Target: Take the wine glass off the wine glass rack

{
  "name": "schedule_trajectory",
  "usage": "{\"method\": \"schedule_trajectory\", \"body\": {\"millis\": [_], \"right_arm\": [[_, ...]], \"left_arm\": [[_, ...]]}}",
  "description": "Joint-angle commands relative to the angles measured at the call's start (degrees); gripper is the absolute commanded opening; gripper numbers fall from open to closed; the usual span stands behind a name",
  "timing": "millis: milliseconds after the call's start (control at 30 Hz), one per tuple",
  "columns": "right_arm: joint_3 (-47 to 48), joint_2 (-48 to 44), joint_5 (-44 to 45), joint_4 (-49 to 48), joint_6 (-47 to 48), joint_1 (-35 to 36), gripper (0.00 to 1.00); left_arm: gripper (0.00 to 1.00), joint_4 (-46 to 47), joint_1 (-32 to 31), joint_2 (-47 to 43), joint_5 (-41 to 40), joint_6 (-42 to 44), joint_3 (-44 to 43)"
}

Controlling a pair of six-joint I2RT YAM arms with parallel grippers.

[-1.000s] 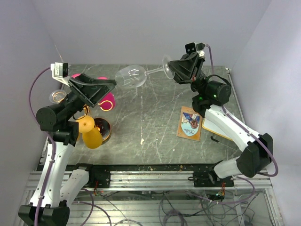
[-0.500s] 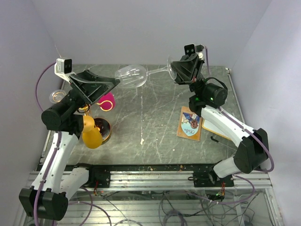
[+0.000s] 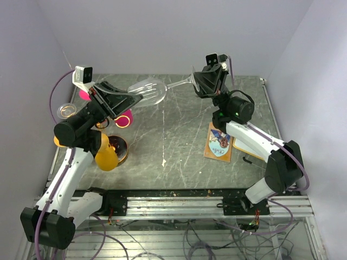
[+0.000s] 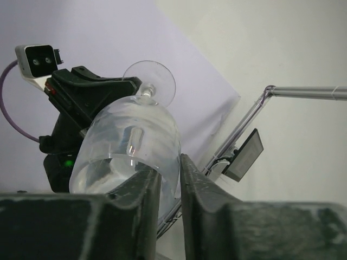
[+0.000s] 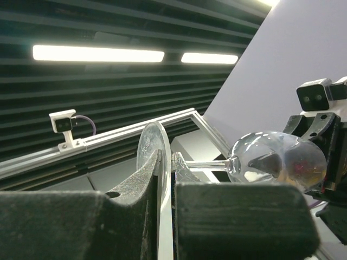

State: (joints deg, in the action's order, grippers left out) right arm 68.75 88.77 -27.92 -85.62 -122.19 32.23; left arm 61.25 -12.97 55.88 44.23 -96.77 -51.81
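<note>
Left end effector (image 3: 140, 97): has swung in to the glass bowl since a second ago, its fingers drawn from wide to a narrow gap. The bowl's wall at the rim runs between them. Whether they press it I cannot tell.
Wine glass rack (image 3: 122, 142): one, gold wire, at the near left of the worktop (image 3: 179, 146), its round disc base partly behind a yellow piece (image 3: 105, 155).
Around the rack: at least two yellow pieces, two pink cups (image 3: 123, 118), and one clear rim (image 3: 66, 111) at the left edge.
Card (image 3: 219, 142): one, printed, flat on the right of the worktop.
Right end effector (image 3: 197, 81): fingers clamped tight on the glass's round foot, which stands edge-on between them.
Wine glass (image 3: 150, 90): one, clear and empty, lying sideways in the air over the far worktop. It is off the rack, bowl toward the left arm and stem toward the right.
</note>
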Motion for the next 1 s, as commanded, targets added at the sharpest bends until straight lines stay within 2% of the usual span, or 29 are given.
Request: {"method": "schedule_trajectory", "body": {"millis": [0,67,233,367,467,500,567,667,733,867,967], "right_arm": [[-1.9,-0.8,1.6,0.3,-0.7,-0.3,0.03],[-3.6,-2.1,1.4,2.3,2.4,-0.4,0.12],[-10.8,-7.9,1.3,13.3,14.5,-2.9,0.33],[-20.2,-16.3,3.9,30.5,26.1,-7.8,0.52],[-22.4,-22.3,7.8,48.9,38.1,-11.2,0.63],[-21.8,-24.2,10.0,59.1,42.9,-11.9,0.65],[-19.2,-27.0,16.9,73.4,53.2,-12.4,0.77],[-10.1,-26.6,28.3,93.5,65.0,-12.4,0.84],[-5.3,-25.0,38.0,104.1,69.2,-12.5,0.87],[-0.5,-23.1,47.6,115.2,75.2,-12.4,0.99],[1.9,-22.7,51.2,119.7,76.5,-12.5,1.0]], "left_arm": [[0.22,-0.1,-1.4,-1.2,1.9,4.1,-2.7],[0.09,-3.9,-1.4,-2.2,1.9,6.7,-3.1],[0.07,-18.4,-1.4,-5.8,0.7,15.7,-4.0],[0.07,-40.3,-1.4,-8.4,-2.2,28.3,-8.4],[0.07,-61.0,-1.4,-8.4,-7.3,39.6,-14.9],[0.07,-66.3,-1.4,-8.0,-9.0,42.3,-16.9],[0.07,-75.4,-1.4,-6.8,-11.8,46.1,-20.0],[0.07,-81.1,-1.4,-4.3,-13.8,48.1,-23.0],[0.07,-83.8,-1.9,-2.7,-14.9,48.8,-24.4],[0.07,-90.1,-5.9,1.4,-21.1,51.9,-28.4],[0.07,-93.9,-12.9,6.7,-27.1,53.9,-31.2]]}}
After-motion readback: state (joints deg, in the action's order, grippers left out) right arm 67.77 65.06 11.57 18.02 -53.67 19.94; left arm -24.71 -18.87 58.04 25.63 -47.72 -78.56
